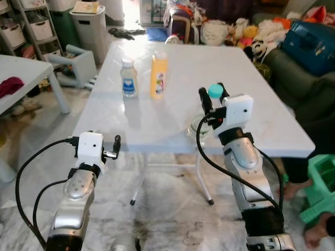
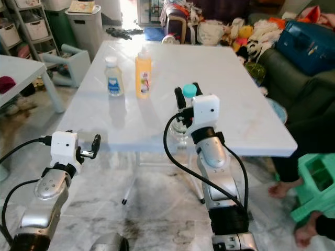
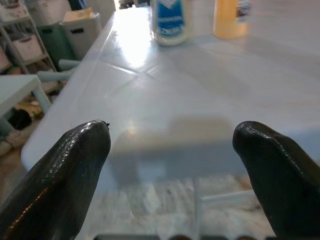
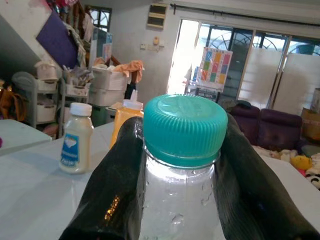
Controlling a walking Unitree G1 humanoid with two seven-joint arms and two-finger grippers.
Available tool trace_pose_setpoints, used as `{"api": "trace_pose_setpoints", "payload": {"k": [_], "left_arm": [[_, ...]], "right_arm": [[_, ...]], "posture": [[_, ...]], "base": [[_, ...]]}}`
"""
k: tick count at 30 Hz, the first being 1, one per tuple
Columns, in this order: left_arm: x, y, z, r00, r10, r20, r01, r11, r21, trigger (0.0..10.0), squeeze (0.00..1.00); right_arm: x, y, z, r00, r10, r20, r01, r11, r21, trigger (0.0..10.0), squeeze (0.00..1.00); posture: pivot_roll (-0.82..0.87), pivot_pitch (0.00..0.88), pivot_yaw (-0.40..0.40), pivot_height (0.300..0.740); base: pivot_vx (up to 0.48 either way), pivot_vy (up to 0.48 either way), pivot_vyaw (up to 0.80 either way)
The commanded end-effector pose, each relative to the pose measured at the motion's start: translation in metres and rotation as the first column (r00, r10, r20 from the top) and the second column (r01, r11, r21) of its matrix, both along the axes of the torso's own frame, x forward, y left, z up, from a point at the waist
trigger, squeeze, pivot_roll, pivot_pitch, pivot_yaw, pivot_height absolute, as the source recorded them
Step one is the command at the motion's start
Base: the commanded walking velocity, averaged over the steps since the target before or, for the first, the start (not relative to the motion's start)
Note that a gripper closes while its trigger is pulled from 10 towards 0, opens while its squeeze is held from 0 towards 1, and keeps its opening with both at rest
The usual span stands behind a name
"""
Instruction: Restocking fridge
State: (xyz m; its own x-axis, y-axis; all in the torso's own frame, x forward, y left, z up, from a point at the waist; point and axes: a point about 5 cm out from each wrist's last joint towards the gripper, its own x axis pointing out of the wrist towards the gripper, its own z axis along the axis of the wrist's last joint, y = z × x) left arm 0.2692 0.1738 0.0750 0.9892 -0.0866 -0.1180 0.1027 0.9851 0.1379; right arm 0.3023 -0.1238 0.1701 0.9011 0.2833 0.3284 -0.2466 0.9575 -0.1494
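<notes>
While the right end effector [image 1: 213, 98] is clamped on the clear bottle with the teal cap [image 4: 182, 131] just below that cap, the grip sits high on a smooth, wet-looking wall, so the likeliest failure I judge is the bottle slipping or swinging between the fingers now that its weight is off the tabletop [image 1: 272, 104]. The bottle is held above the near edge, around the middle, so a slip could send it over that edge to the floor.

Going left to right: the left end effector [image 1: 111, 147] hovers open and empty just off the near left corner, just above the surface, and could catch the edge if lowered carelessly. A white-capped bottle with a blue label [image 1: 129, 78] stands left of centre on the tabletop, with an orange juice bottle [image 1: 159, 74] just beside it on its right; both are well apart from the gripped bottle and not in its way. Storage shelves and a bin [image 1: 88, 23] crowd the far left, and a sofa piled with clutter [image 1: 309, 57] lies right of the tabletop, narrowing any turn towards the fridge.
</notes>
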Motion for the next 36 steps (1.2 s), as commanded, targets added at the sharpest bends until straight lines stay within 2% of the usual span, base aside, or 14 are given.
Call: {"api": "trace_pose_setpoints", "payload": {"k": [1,4,9,13,15,17,24,36], "left_arm": [[0.000,0.006,0.001,1.000,0.013,0.005,-0.014,0.999,0.032,10.0,0.00],[-0.001,0.011,0.000,1.000,0.014,-0.001,-0.014,0.999,0.050,10.0,0.00],[-0.005,0.029,-0.002,1.000,0.026,-0.013,-0.025,0.994,0.111,10.0,0.00],[-0.007,0.034,-0.003,1.000,0.030,-0.010,-0.028,0.990,0.140,10.0,0.00],[-0.014,0.040,-0.009,0.999,0.042,-0.030,-0.037,0.989,0.142,10.0,0.00],[-0.016,0.040,-0.011,0.999,0.042,-0.036,-0.036,0.989,0.146,10.0,0.00],[-0.018,0.039,-0.011,0.999,0.037,-0.031,-0.032,0.988,0.149,10.0,0.00],[-0.012,0.031,-0.011,1.000,0.019,-0.022,-0.016,0.991,0.134,10.0,0.00]], "right_arm": [[-0.001,-0.001,-0.023,0.994,0.006,-0.109,-0.007,1.000,-0.006,10.0,0.00],[-0.003,-0.002,-0.026,0.993,0.012,-0.116,-0.014,1.000,-0.020,10.0,0.00],[-0.010,-0.004,-0.041,0.986,0.020,-0.164,-0.025,0.999,-0.026,10.0,0.00],[-0.013,-0.006,-0.048,0.982,0.012,-0.189,-0.017,1.000,-0.023,10.0,0.00],[-0.019,-0.008,-0.057,0.978,0.016,-0.210,-0.024,0.999,-0.035,10.0,0.00],[-0.022,-0.009,-0.060,0.976,0.016,-0.217,-0.025,0.999,-0.039,10.0,0.00],[-0.037,-0.029,-0.073,0.964,-0.011,-0.267,-0.008,0.997,-0.072,10.0,0.00],[-0.030,-0.024,-0.069,0.968,0.001,-0.250,-0.023,0.996,-0.087,10.0,0.00]], "posture": [[0.04,0.000,-0.026,0.740],[0.04,0.000,-0.021,0.740],[0.05,0.000,-0.026,0.740],[0.05,0.000,-0.025,0.740],[0.05,0.000,-0.025,0.740],[0.05,0.000,-0.027,0.740],[0.05,0.000,-0.031,0.740],[0.04,0.000,-0.025,0.740]], "base": [[-0.259,0.000,0.80],[-0.249,0.000,0.80],[0.000,0.000,0.80],[0.000,0.000,0.80],[0.000,0.000,0.80],[0.000,0.000,0.80],[0.000,0.000,0.80],[0.000,-0.069,0.80]]}}
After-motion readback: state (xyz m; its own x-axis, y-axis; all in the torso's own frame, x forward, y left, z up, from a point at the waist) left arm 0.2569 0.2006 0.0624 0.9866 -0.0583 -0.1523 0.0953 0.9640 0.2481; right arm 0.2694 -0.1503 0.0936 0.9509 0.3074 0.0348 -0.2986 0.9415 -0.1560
